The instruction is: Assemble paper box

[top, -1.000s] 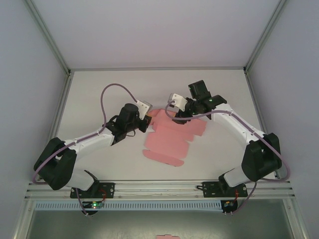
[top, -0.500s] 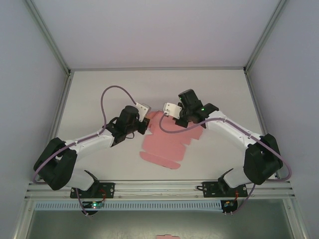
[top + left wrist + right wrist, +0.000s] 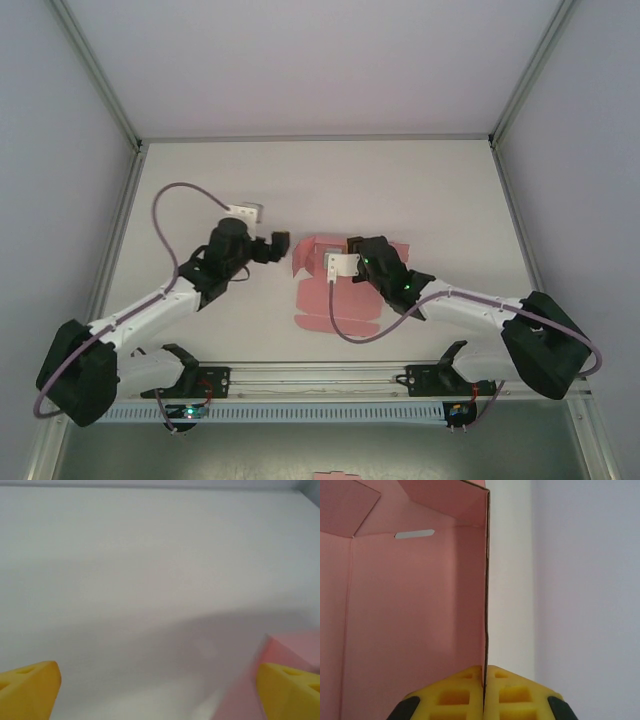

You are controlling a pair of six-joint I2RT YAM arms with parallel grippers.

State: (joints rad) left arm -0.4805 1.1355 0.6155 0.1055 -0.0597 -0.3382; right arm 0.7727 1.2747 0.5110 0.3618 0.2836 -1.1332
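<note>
1. Same build on both: left arm (image 3: 150, 305) and right arm (image 3: 470, 305) are white shells with chunky black joints.
2. A purple cable (image 3: 158, 199) loops at upper left, and a second purple cable (image 3: 355, 340) sags mid-frame.
3. The wrists carry white boxes: left camera block (image 3: 243, 211), right camera block (image 3: 343, 264).
4. The right gripper (image 3: 484, 680) has bright yellow pads with square pockets and black corners. The left gripper (image 3: 157, 680) has plain yellow wedge tips.
5. There's a tiny green light (image 3: 187, 410) low down by the left base.

Even, diffuse lighting was recorded.
In the left wrist view a grey shadow was cast across the matt white table (image 3: 150, 555), and the yellow foam fingertips (image 3: 30, 687) and plain pink thin-card paper box (image 3: 295, 647) were blurred.
</note>
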